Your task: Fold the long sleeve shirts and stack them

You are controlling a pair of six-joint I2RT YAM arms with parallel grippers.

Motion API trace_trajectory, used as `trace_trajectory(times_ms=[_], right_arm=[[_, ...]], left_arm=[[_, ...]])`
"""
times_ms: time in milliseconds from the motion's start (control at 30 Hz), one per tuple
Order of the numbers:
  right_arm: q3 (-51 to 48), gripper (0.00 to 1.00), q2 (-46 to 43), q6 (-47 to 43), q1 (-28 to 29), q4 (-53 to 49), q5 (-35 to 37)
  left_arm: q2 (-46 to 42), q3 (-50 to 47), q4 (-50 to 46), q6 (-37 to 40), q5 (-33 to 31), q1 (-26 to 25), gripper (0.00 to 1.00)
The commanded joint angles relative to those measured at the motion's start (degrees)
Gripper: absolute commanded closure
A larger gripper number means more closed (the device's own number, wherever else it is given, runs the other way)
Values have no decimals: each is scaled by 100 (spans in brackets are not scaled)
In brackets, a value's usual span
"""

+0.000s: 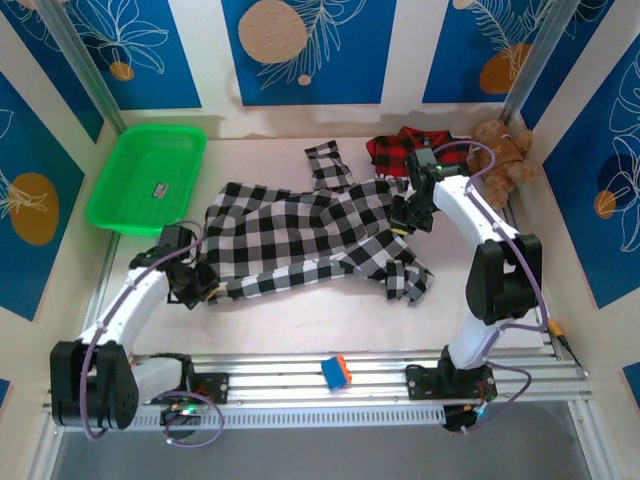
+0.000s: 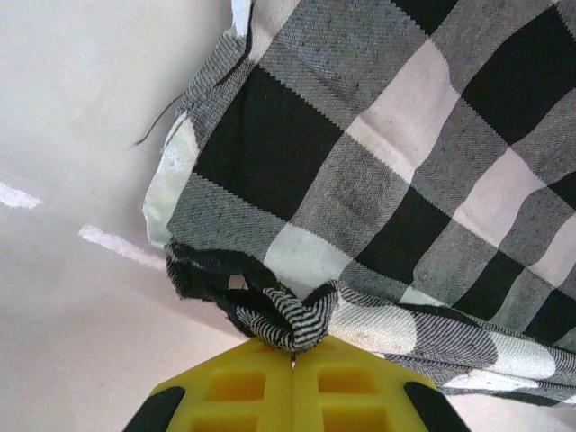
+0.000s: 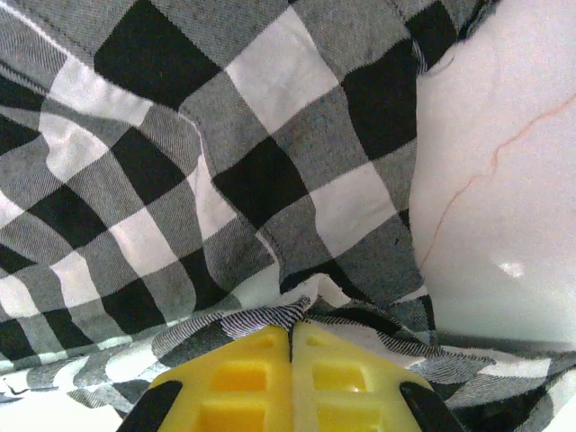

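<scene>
L tool [image 2: 292,355]: jaws closed, pinching hem corner of b/w checked shirt [image 1: 300,235]. R tool [image 3: 291,328]: closed too, gripping a fold at the shirt's right side. Shirt lies spread, wrinkled, across mid worktop [image 1: 300,320]. Red/blk plaid shirt [image 1: 400,150] bunched at far edge, by teddy [image 1: 500,155]. Label [image 1: 160,190] in green basket [image 1: 150,133]: too small to read.

My right arm [image 1: 470,215] hides part of the red plaid shirt [image 1: 388,150]; the checked shirt [image 3: 225,180] runs off both wrist views; the label [image 1: 160,190] in the basket [image 1: 118,218] is illegibly small.
</scene>
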Motion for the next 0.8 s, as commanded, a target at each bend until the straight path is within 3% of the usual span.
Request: trace_trajectory(times_ms=[0, 533, 633, 767], right_arm=[[314, 100, 201, -241, -66, -163, 60], [918, 100, 1141, -412, -128, -212, 261], [955, 97, 1228, -367, -115, -111, 227], [1126, 62, 1071, -315, -88, -53, 103]], left_arm=[[293, 332, 56, 360, -93, 142, 100], [1798, 1179, 257, 938, -363, 233, 97], [1973, 1296, 326, 899, -412, 250, 83], [1775, 1646, 192, 724, -271, 252, 46]])
